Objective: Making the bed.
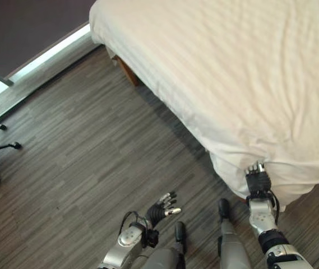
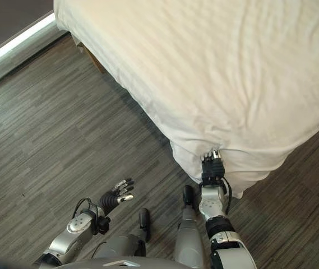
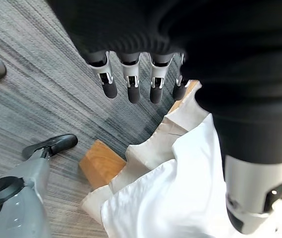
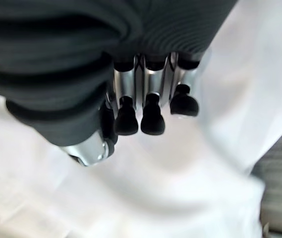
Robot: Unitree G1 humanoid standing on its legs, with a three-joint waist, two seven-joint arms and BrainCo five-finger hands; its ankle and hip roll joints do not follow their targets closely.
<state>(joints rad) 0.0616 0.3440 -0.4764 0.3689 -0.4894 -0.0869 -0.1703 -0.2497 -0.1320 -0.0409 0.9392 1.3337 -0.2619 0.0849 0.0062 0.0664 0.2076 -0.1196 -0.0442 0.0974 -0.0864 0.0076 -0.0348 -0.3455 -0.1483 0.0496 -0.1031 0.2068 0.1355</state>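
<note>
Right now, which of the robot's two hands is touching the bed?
The right hand: it is at the white sheet on the bed's near corner. The left hand is open over the wooden floor, apart from the bed.

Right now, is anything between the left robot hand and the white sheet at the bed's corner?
Nothing visible. The left robot hand hangs open above bare wood floor, apart from the white sheet. The right robot hand is already at the sheet's hanging corner.
</note>
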